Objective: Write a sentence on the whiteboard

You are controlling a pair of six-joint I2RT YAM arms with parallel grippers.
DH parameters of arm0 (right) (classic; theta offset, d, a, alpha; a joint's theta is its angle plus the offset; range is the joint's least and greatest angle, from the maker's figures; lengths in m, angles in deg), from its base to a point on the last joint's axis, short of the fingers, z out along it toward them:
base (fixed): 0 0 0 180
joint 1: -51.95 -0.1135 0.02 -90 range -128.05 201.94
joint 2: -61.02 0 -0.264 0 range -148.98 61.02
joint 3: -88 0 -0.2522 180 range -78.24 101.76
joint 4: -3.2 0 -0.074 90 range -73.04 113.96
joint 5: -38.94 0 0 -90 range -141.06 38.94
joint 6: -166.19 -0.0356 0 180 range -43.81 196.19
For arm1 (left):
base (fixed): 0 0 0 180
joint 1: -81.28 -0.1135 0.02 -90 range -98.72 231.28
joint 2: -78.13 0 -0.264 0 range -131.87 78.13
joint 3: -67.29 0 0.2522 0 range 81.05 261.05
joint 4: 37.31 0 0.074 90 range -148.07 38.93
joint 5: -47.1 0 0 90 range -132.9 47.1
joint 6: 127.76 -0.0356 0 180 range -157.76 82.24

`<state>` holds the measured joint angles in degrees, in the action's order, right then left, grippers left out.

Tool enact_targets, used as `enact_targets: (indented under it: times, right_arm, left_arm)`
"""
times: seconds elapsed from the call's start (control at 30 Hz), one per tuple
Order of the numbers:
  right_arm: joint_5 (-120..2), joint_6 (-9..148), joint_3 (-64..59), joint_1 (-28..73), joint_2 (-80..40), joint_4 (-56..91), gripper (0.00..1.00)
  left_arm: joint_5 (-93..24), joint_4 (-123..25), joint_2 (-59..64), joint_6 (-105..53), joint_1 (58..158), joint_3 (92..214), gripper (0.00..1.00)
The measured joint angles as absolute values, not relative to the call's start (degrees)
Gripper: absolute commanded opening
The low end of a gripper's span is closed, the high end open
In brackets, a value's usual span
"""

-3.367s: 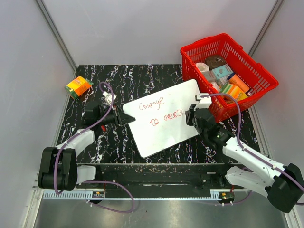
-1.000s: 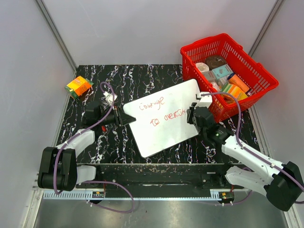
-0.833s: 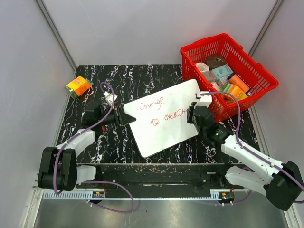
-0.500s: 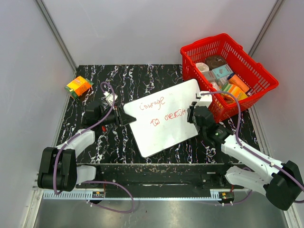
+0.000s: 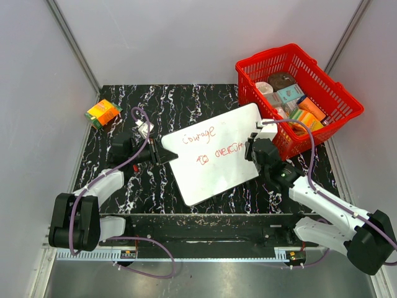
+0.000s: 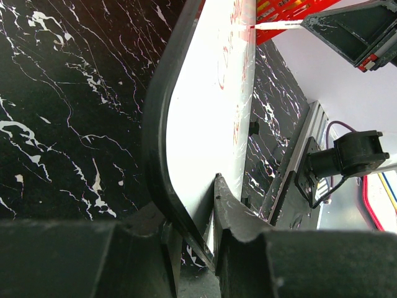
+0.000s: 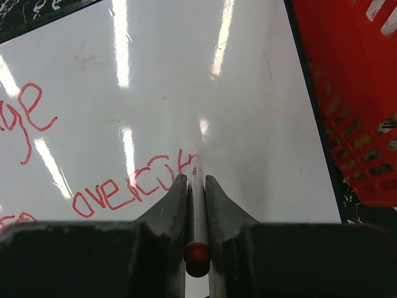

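The whiteboard [image 5: 214, 180] is held up at a tilt over the middle of the black, white-veined desk [image 5: 186, 99], turned at a slant so that its far right corner comes just beside the red basket [image 5: 347, 102] and its near corner points toward the arm bases. The left jaws are clenched on the board's left corner. In the left wrist view one finger presses on the white face of the whiteboard [image 6: 211, 124] and the other sits behind its thin black edge, with the desk [image 6: 62, 93] showing dark beyond. That corner is raised well off the desk. The right jaws are clamped on a thin white marker [image 7: 196, 205] with a red rear end, which runs straight out between the two fingers. Its tip rests on the whiteboard [image 7: 248, 93] at the right end of the lower line of writing. The sentence [image 5: 218, 153] is in thin red handwriting in two lines, the upper one reading "courage" and the lower one "to overco" followed by a last letter not yet whole. In the right wrist view the red strokes of the sentence [image 7: 118, 192] stop right at the marker tip, and the mesh wall of the basket [image 7: 347, 93] fills the right side. From the left wrist view the marker [image 6: 282, 25] shows over the far end of the board. The basket holds several boxes [image 5: 290, 93] and packets. An orange box [image 5: 102, 113] lies alone at the far left corner of the desk, well apart from the board.
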<state>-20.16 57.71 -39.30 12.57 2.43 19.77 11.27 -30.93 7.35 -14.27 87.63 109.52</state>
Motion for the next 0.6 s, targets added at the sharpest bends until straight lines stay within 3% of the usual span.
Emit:
enact_targets:
  times: [0.6]
  right_arm:
    - [-20.7, 55.9, -41.5, 12.7, 4.6, 20.8, 0.00]
  left_arm:
    - [10.5, -31.8, 8.0, -14.7, 87.8, 109.4, 0.00]
